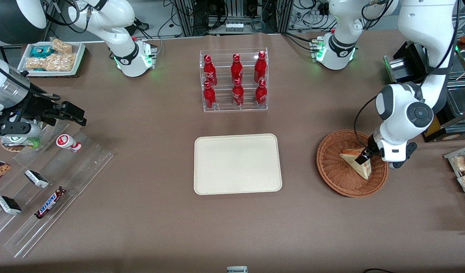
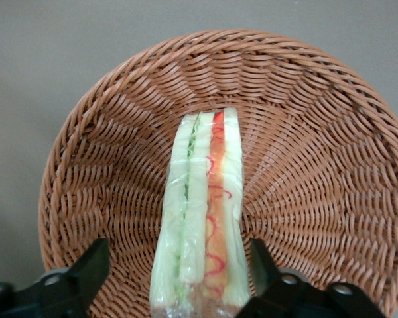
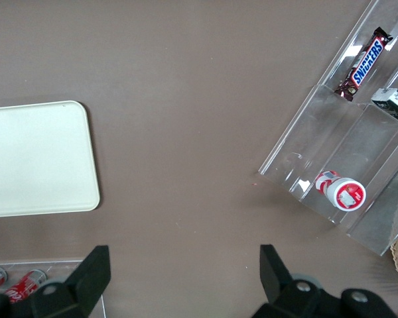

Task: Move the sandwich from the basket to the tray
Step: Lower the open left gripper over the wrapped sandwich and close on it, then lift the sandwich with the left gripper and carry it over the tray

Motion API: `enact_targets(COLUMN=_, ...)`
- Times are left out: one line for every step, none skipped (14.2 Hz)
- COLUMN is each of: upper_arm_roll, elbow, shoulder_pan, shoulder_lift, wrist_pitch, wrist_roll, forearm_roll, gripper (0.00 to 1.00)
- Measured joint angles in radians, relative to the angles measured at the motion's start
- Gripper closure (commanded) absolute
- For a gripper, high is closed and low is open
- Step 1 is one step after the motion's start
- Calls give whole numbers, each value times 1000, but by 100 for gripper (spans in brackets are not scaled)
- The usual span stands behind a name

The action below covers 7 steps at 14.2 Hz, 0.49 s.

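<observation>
End effector [image 2: 179,278] astride sandwich [image 2: 202,212] in basket [image 1: 333,168], fingers apart; tray [image 1: 238,163] nearby.

High front camera looks down over the whole brown table [image 1: 141,227]. The left wrist camera peers straight down, close, on the basket [image 2: 318,165] and sandwich [image 2: 202,218], gripper [image 2: 179,278] fingers apart astride it; both appear at the front view's right. The right wrist camera faces down on the table between the tray [image 3: 33,159] and the clear shelf, left of the front view's centre
</observation>
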Motion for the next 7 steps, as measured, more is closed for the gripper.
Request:
enact_targets(upper_arm_roll=0, elbow=1, shoulder_pan=0, shoulder_lift=1, wrist_pitch=1, wrist_roll=-27, forearm_roll=0, gripper=100)
enact_targets(upper_arm_roll=-1, elbow=3, shoulder_pan=0, shoulder_lift=1, wrist_pitch=1, wrist_roll=-47, forearm_roll=0, gripper=100)
enact_targets(upper_arm_roll=-3, elbow=9, shoulder_pan=0, shoulder_lift=1, wrist_pitch=1, wrist_roll=-64, forearm_roll=0, gripper=100)
enact_targets(upper_arm_roll=-5, elbow=19, shoulder_pan=0, shoulder_lift=1, wrist_pitch=-3, wrist_roll=-75, forearm_roll=-1, gripper=100)
enact_targets(upper_arm_roll=-10, elbow=36, shoulder_pan=-2, shoulder_lift=0, wrist_pitch=-20, wrist_roll=-82, forearm_roll=-1, gripper=100)
enact_targets(upper_arm_roll=-15, elbow=65, shoulder_pan=-7, shoulder_lift=0, wrist_pitch=-64, wrist_roll=-87, forearm_roll=-1, gripper=100)
enact_targets(upper_arm_roll=-21, elbow=107, shoulder_pan=-16, shoulder_lift=-1, wrist_pitch=-127, wrist_roll=-89, forearm_roll=-1, gripper=100)
